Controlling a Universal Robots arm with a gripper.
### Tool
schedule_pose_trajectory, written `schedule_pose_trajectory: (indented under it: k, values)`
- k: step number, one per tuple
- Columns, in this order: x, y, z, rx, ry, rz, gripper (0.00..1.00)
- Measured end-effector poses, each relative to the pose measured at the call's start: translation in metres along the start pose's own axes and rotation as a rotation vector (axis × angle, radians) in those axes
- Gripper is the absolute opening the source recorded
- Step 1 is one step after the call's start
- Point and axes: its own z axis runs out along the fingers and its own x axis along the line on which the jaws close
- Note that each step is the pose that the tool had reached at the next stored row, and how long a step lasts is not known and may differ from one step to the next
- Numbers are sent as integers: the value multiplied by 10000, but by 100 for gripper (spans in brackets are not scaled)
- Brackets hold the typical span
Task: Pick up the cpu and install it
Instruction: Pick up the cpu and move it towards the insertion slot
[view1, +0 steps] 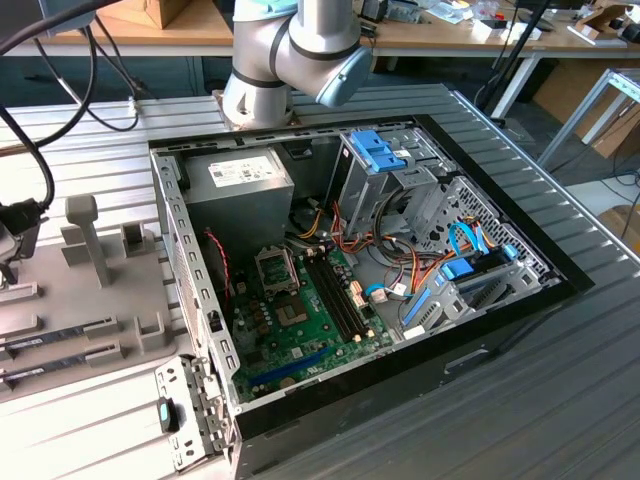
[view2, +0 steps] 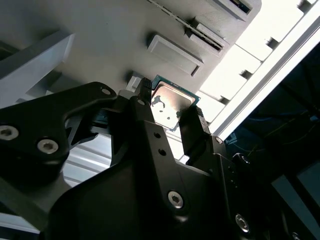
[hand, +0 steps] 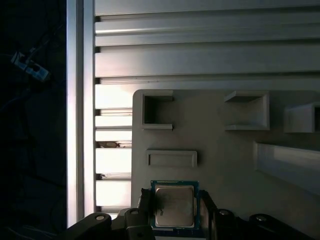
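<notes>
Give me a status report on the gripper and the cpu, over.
Gripper shut on the cpu, over the grey fixture tray. Motherboard socket looks unfilled. No obstruction seen around the cpu.

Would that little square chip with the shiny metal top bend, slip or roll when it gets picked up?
The cpu looks like a stiff flat plate with a metal top, so it probably won't flex. Its smooth shiny top and thin green rim may make it slippery to hold. Being flat and square, it shouldn't roll.
</notes>
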Motion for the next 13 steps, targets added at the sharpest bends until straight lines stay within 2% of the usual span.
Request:
schedule_pose_trajectory:
  k: [13]
  values:
    - [2, 2, -58, -4, 1, 0, 47]
